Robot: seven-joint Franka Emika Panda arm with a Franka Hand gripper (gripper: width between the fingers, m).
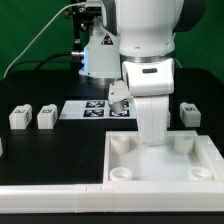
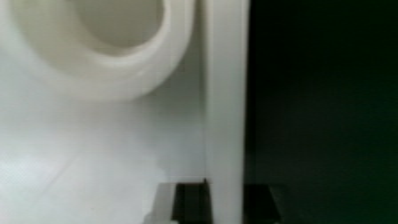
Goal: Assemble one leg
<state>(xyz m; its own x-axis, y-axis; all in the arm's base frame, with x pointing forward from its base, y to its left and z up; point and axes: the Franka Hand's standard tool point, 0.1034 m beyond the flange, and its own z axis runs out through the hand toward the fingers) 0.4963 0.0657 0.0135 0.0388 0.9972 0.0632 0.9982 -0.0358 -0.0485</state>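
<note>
Leg: a leg (image 1: pixel 47 117) lies on the dark table (image 1: pixel 40 150) at the exterior view's left, with a second leg (image 1: pixel 18 117) just beside it. A third leg (image 1: pixel 188 112) lies at the right. All three are apart from the panel.
Panel: the large white panel (image 1: pixel 150 178) lies flat in front, with its sockets facing up.
Arm: the arm (image 1: pixel 150 40) reaches down at the panel's far edge.
Marker board: the marker board (image 1: pixel 90 108) lies flat behind the panel.
Socket: one socket (image 2: pixel 107 45) shows at the wrist view's upper left, close up.
Gripper: the gripper (image 2: pixel 222 205) sits low at the panel's edge. I cannot tell whether it is spread or pinching.
Leg, handling: it is probably light, stiff, smooth plastic that could slip. It is best pinched across two flat opposite sides near the middle.
</note>
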